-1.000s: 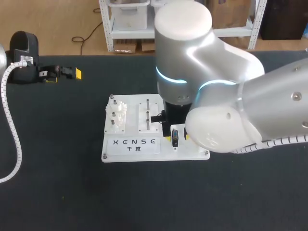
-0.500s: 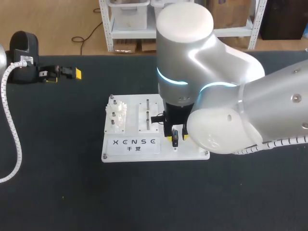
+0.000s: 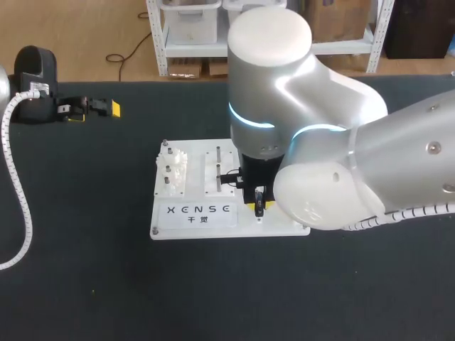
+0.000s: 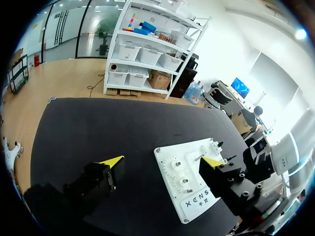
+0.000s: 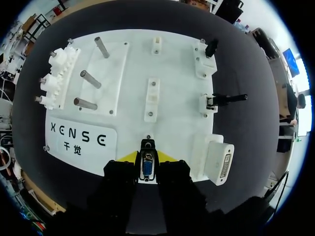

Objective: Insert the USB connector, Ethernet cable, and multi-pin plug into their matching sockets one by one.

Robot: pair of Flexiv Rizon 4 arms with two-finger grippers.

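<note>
A table [image 3: 85, 284] covered in black cloth is shown. One white board [image 3: 227, 224] is laid flat on it, near the middle and somewhat toward the far edge, with its sides set roughly parallel to the table's edges. Black cloth is seen on every side of it.

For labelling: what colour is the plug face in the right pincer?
Blue, on the plug; best in right wrist view.

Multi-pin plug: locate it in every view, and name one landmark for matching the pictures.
Head view: multi-pin plug in the right gripper's jaws, over the white board, right of its lettering.
Left wrist view: the plug is not visible; the board is.
Right wrist view: plug between this gripper's own jaws, blue face showing, at the board's edge.
Shared landmark: white gears.
</note>
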